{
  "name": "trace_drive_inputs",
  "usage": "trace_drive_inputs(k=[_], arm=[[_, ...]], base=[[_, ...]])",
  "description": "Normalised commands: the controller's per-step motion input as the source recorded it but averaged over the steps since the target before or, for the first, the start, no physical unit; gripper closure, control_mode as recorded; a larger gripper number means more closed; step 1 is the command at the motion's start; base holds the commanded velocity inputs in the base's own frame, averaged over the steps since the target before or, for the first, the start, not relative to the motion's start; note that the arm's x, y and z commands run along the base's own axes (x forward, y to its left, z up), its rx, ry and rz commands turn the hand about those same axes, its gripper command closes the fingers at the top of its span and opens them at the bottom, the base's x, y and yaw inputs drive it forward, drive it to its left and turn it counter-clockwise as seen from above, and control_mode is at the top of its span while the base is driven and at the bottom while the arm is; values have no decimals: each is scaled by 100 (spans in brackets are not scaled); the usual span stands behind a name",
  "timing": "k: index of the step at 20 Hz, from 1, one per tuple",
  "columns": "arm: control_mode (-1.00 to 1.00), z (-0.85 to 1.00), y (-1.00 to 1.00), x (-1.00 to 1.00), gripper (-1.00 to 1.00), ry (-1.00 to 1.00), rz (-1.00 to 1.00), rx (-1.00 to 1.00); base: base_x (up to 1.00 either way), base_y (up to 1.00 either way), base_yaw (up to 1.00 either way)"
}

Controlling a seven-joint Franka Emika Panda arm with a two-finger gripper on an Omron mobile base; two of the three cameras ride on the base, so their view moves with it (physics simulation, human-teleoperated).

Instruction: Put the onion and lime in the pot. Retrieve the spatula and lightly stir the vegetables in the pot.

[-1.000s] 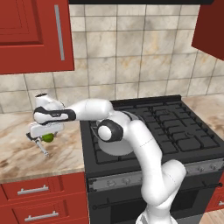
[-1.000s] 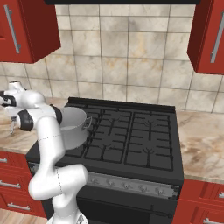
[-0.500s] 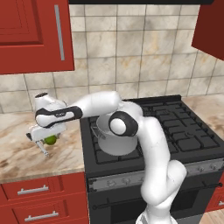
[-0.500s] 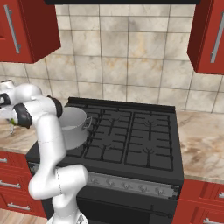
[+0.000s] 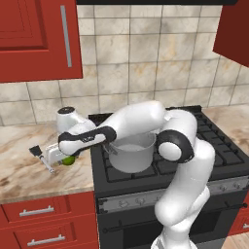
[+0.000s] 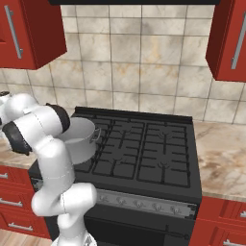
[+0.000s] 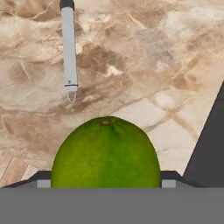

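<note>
While pincer (image 5: 62, 158) stood closed around lime (image 7: 105, 152) above marble desk (image 5: 24, 170), spatula (image 7: 68, 46) lay just beyond; pot (image 5: 131, 153) sat on stove (image 6: 144, 149). No legible writing.

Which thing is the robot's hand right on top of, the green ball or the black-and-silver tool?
The green ball, the lime. It sits right between the fingers, big in the hand view. The spatula lies farther off on the counter.

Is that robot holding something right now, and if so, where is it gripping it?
The lime sits between the fingers of the gripper, above the counter. They are pinching its sides.
</note>
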Motion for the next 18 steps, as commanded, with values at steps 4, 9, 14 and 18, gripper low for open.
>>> trace_drive_inputs(k=[4,9,14,18], arm=[[-100,100,-53,-36,100,-3,5,4],[-100,85,-97,-27,100,0,0,0],[-100,77,-100,-16,100,0,0,-2],[-100,54,-100,3,100,0,0,0]], base=[[0,0,0],[0,0,0],[0,0,0],[0,0,0]])
